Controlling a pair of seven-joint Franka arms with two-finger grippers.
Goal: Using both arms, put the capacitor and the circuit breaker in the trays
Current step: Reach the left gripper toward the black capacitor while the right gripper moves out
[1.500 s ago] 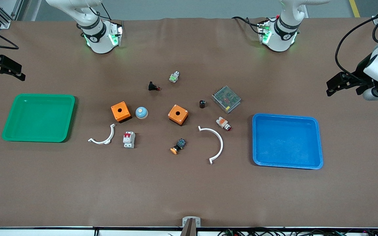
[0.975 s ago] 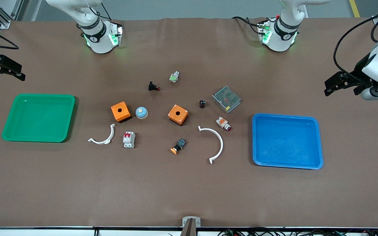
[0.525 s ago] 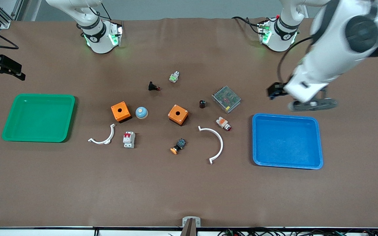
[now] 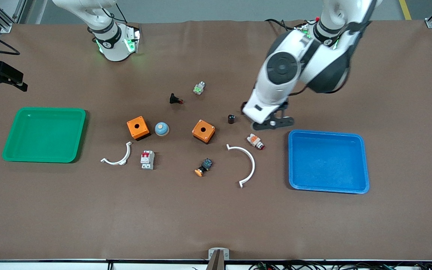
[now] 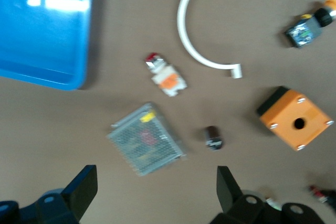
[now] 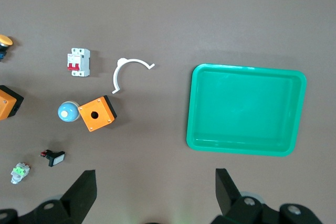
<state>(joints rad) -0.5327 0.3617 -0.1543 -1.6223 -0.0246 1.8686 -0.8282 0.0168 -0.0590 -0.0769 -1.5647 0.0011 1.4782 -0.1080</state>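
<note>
The capacitor (image 4: 231, 119), a tiny black stubby cylinder, stands on the brown table between an orange box and a mesh-covered power supply; the left wrist view shows this capacitor (image 5: 213, 137) too. My left gripper (image 4: 261, 116) hangs open and empty over the power supply (image 5: 146, 139), just beside the capacitor. The circuit breaker (image 4: 147, 159), white-grey with red levers, lies near a small white arc; the right wrist view shows this breaker (image 6: 78, 62) from high up. My right gripper (image 4: 15, 80) waits open over the table's edge at the right arm's end.
A green tray (image 4: 43, 135) sits at the right arm's end and a blue tray (image 4: 328, 161) at the left arm's end. Between them lie two orange boxes (image 4: 138, 128) (image 4: 203, 131), a blue dome (image 4: 161, 129), two white arcs (image 4: 248, 161), and small push buttons (image 4: 255, 141).
The left arm has swung in from the table's end, past the blue tray, to hang over the power supply beside the capacitor. The right arm has not moved.
</note>
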